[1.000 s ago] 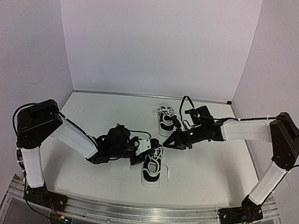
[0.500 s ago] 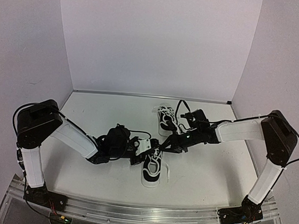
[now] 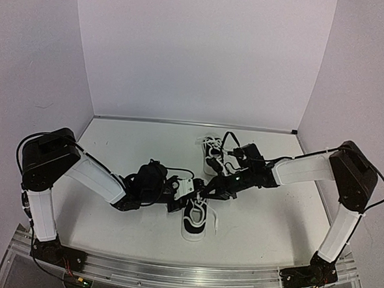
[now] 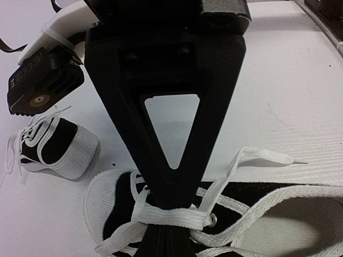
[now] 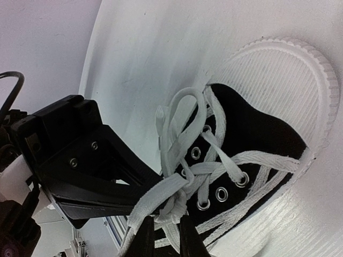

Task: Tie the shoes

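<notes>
The near shoe [image 3: 195, 217], black canvas with a white rubber sole, lies at the middle of the pale table [image 3: 265, 220] between the two arms. The far shoe [image 3: 212, 152] sits behind it toward the back wall, well apart. In the left wrist view the left claw [image 4: 170, 208] has its flat black fingers pressed together, so they form a hollow triangle that narrows to a point over the shoe's throat. A flat woven white lace [image 4: 177, 217] crosses that tip like a band. I cannot tell whether it is pinched there or only looped over the closed tip. In the right wrist view the right claw [image 5: 163, 238] is nipped on a bunched, twisted knot of the same lace just above the metal eyelets [image 5: 221, 194], with a narrow gap between its two dark fingers. A slack loop stands up beside the knot. The toe cap [image 5: 278, 80] is rounded white rubber, finely ribbed, with a notched rim.
</notes>
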### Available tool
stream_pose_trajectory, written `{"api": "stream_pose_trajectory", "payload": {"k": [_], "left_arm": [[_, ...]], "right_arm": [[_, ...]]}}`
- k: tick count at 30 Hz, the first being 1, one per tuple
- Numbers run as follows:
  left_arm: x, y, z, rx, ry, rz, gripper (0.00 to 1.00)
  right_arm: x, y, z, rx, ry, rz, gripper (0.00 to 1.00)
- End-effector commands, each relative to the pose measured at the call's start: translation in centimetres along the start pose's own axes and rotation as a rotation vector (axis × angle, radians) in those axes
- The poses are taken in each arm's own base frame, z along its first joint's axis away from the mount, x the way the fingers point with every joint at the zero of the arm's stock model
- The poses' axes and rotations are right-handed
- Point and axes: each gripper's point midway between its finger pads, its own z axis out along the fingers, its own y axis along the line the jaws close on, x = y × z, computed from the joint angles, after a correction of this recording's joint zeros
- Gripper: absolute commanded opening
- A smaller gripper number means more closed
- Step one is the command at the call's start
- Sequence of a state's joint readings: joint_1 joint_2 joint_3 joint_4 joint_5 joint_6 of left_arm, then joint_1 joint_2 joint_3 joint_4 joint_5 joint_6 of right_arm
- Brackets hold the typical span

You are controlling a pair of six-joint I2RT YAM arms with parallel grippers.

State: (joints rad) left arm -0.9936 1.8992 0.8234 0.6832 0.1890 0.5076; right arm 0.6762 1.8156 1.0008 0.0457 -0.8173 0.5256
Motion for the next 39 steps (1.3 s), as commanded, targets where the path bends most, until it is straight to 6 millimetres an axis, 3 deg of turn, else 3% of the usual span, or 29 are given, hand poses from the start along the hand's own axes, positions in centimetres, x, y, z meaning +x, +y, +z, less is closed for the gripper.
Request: {"api": "stream_pose_trajectory", "payload": {"k": [1,21,26,29,31,35,39], "left_arm": [[-0.6,0.3,0.1,-0.003,-0.033,0.015,0.0],[-1.0,0.3,0.4,0.001,-0.052,0.013,0.0],[-1.2,0.4,0.4,0.0,-0.055,0.014,0.0],[-1.2,0.5,0.3,-0.005,-0.053,0.016,0.0],[-1.3,0.6,0.0,-0.011,-0.047,0.021,0.04],[-1.2,0.7,-1.1,-0.006,0.0,0.036,0.22],[-1.0,0.9,-2.7,-0.029,0.027,0.05,0.29]], "right_arm": [[-0.1,0.8,0.5,-0.046,0.001,-0.015,0.15],[0.4,0.1,1.1,-0.051,0.012,0.006,0.14],[0.0,0.8,1.0,-0.078,0.005,-0.004,0.02],[-0.1,1.0,0.8,-0.078,0.0,-0.009,0.0],[-0.1,1.1,0.6,-0.073,-0.009,-0.013,0.0],[-0.3,1.4,0.0,-0.064,-0.03,-0.021,0.0],[-0.4,1.5,-0.3,-0.051,-0.045,-0.024,0.0]]}}
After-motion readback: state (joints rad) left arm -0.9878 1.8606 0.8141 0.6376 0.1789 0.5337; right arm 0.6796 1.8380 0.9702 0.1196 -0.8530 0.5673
